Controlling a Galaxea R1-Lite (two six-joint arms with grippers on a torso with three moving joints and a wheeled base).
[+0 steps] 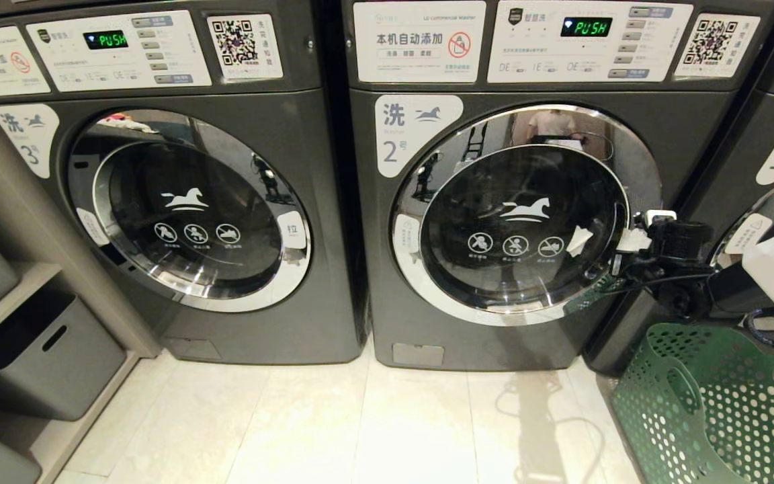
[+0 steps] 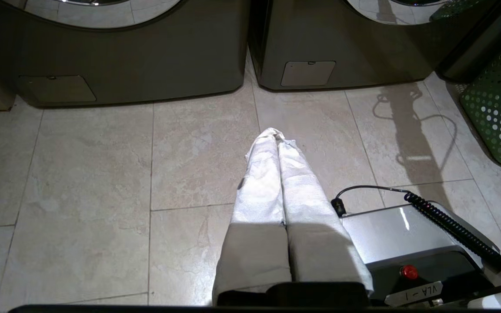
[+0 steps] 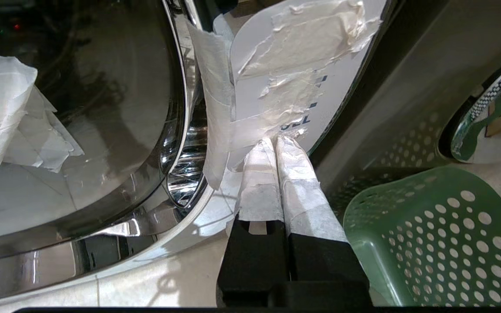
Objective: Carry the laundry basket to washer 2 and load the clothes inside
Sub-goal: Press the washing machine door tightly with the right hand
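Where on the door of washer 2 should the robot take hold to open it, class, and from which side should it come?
Grip the taped pull tab on the door's right rim, beside washer 1. Washer 2 shows its chrome ring unbroken elsewhere, so the tab looks like the only purchase. Come in from the right, as the shut right claw does now, tips at the tab's edge. It would probably need to open first.

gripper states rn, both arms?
Left gripper: closed, empty, above the floor tiles.
Right gripper: closed, holding nothing, tips at the taped label on the door rim of washer 2.
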